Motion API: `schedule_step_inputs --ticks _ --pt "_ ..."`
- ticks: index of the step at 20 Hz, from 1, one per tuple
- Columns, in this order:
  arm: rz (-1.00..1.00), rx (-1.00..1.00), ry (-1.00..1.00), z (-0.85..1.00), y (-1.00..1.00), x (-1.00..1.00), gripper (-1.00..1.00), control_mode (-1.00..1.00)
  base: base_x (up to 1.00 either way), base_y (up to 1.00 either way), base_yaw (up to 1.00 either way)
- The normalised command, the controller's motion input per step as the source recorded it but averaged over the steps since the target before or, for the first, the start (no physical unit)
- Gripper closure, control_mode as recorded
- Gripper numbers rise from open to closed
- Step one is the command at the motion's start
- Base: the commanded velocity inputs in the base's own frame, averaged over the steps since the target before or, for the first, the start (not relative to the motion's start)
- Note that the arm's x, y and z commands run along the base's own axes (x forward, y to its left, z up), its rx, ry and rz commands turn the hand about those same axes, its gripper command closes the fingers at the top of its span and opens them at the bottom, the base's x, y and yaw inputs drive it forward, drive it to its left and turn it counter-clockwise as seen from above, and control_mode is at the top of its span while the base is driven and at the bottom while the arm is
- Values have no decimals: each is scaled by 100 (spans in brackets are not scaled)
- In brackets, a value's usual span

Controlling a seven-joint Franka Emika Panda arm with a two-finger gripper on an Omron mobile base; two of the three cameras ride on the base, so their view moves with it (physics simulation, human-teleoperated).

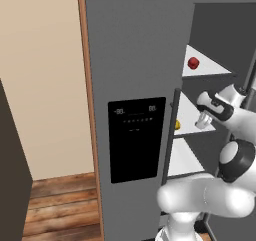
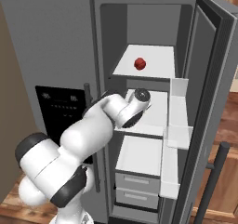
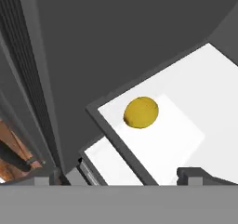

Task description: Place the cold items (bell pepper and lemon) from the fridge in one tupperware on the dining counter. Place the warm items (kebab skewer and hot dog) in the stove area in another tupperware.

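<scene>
Jaws (image 3: 121, 179) apart above the lemon (image 3: 141, 112) on its shelf (image 3: 186, 125); bell pepper (image 2: 140, 63) 1 shelf higher.

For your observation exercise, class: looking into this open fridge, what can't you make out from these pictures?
- Lemon: left base view, partly hidden by the left door's handle; the arm covers its shelf in the right base view.
- Red item: too small to confirm as the pepper.
- Drawers' contents: closed fronts.
</scene>
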Motion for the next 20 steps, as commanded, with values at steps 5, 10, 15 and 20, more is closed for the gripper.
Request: schedule_step_inputs --ticks 5,10,15,20 --pt "27 -10 -12 -48 -23 52 -100 -100 0 0 0" --pt "20 4 -29 -38 -7 20 -100 -100 0 0 0" --pt "5 -5 12 2 6 49 -100 -100 0 0 0" --pt "7 -6 24 1 1 51 -100 -100 0 0 0"
